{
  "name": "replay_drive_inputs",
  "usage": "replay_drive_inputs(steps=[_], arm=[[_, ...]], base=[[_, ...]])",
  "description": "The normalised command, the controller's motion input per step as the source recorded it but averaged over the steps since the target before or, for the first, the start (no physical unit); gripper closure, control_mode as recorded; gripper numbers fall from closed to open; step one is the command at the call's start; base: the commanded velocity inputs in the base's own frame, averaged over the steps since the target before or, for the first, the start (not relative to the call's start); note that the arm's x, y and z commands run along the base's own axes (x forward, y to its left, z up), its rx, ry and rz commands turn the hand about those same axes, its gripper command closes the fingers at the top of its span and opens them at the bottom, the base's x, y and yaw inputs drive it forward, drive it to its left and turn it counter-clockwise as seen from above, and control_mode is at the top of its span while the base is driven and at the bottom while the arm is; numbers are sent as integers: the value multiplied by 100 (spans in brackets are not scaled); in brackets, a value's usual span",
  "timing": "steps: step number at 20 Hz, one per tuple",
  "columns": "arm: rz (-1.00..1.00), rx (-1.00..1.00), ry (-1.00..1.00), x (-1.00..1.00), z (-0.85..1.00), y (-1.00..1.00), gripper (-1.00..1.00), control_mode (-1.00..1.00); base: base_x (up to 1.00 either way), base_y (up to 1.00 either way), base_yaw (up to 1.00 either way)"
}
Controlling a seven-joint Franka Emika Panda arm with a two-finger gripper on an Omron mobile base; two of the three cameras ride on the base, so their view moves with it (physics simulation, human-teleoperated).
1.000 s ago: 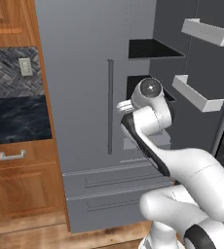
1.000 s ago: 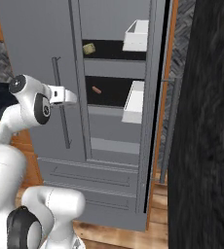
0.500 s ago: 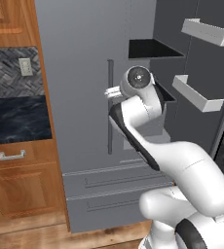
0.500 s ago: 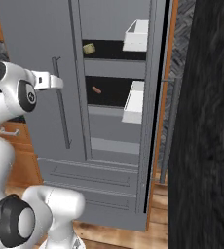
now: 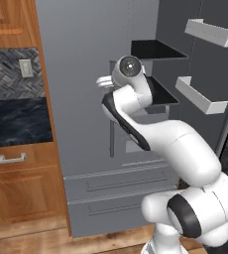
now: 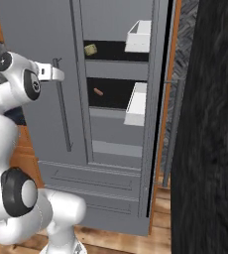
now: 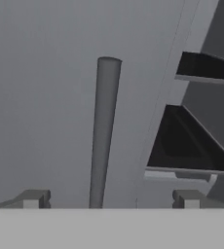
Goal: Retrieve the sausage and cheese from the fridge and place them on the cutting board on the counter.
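Up at centre-left, the gripper (image 7: pixel 109 198), fingers apart, faces the fridge's (image 6: pixel 111 163) bar handle (image 7: pixel 103 136); sausage (image 6: pixel 98 92) and cheese (image 6: pixel 90 49) sit on shelves to its right.

My left base camera sits behind the arm, looking forward and down at the fridge (image 5: pixel 86 99), with the counter (image 5: pixel 17 121) at its left edge. My right base camera looks at the same fridge (image 6: pixel 111 163) from the other side, into the open shelves. Both share the closed door and its handle (image 6: pixel 62 109). My hand camera faces that handle (image 7: pixel 104 131) from close up.
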Motion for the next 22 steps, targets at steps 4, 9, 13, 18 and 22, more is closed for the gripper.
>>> replay_drive_inputs(steps=[4, 9, 13, 18, 22], arm=[[0, 7, -5, 77, 0, 0, -100, -100], [0, 8, -1, 82, -9, 2, -100, -100], [0, 4, -3, 63, -19, 21, -100, -100], [0, 2, -4, 48, -23, 30, -100, -100], [0, 0, 0, 41, -23, 29, 100, -100]], base=[[0, 0, 0], [0, 0, 0], [0, 0, 0], [0, 0, 0], [0, 0, 0]])
